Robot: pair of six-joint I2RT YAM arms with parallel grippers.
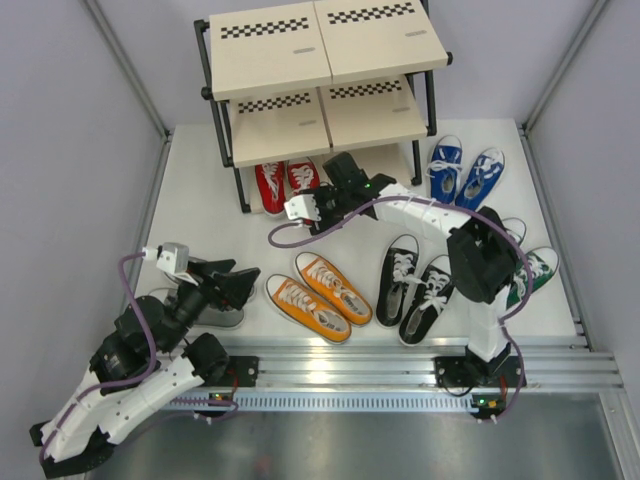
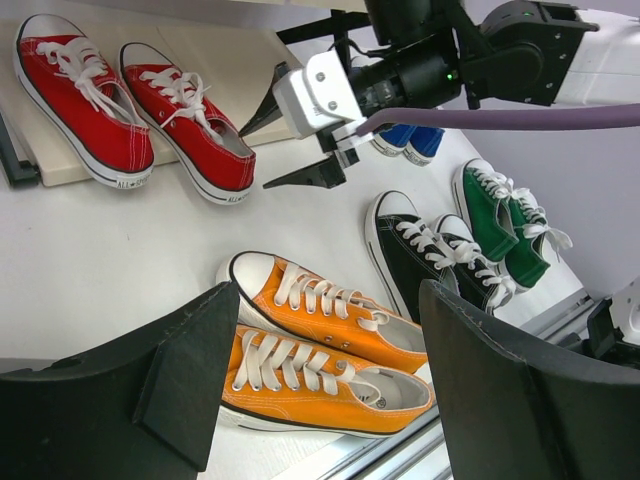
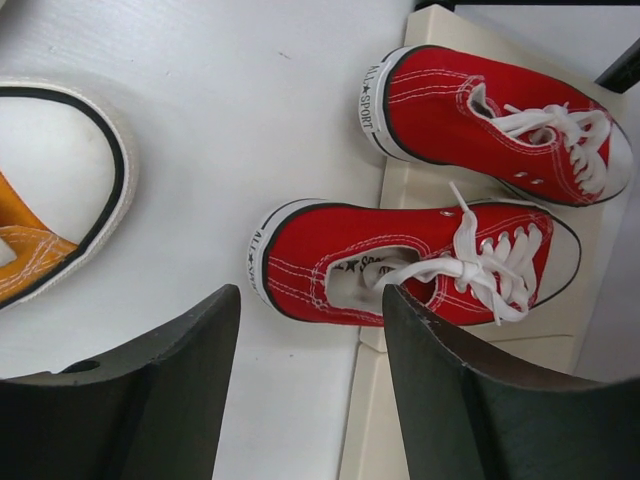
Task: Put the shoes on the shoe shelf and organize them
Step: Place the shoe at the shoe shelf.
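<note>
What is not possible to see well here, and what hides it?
- Grey shoes: top view, mostly under the left arm.
- Green shoes: top view, partly behind the right arm.
- Blue shoes: left wrist view, mostly behind the right arm.
- Orange shoe: right wrist view, cut off by the left edge.
- Red shoes: top view, toes under the shoe shelf.

Black-and-white arms, purple cables

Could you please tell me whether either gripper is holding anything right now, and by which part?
Nothing is held. The right gripper is open over a red shoe with nothing between its fingers, and the left gripper is open and empty.
</note>
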